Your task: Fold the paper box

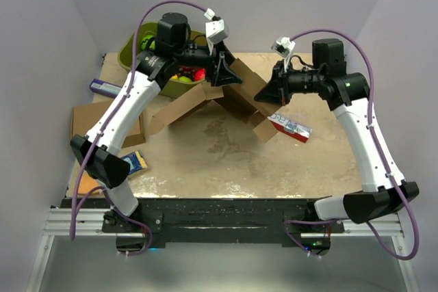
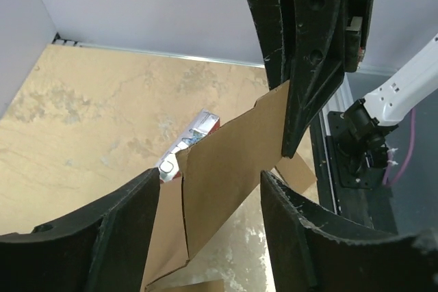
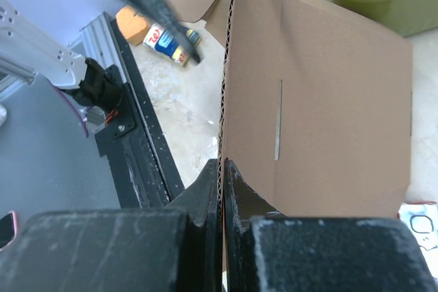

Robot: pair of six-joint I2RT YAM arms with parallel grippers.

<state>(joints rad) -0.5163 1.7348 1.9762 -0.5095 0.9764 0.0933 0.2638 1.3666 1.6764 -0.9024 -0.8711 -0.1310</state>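
Barely begun: the cardboard box (image 1: pixel 185 109) hangs mostly unfolded mid-table. The right claw (image 3: pixel 222 166) is pinched tight on one panel's edge, while the left claw (image 2: pixel 209 177) gapes loosely around a flap, gripping nothing.

The left gripper (image 2: pixel 210 178) straddles the paper box (image 2: pixel 229 158), fingers apart

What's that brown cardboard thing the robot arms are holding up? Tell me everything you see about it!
The paper box is plain brown corrugated cardboard, not yet folded: flat panels with creases, flaps and a thin slot. It is raised in the middle like a tent, its outer ends off the table. The right gripper has its jaws shut on one panel's edge; the left gripper has open jaws on either side of another panel.
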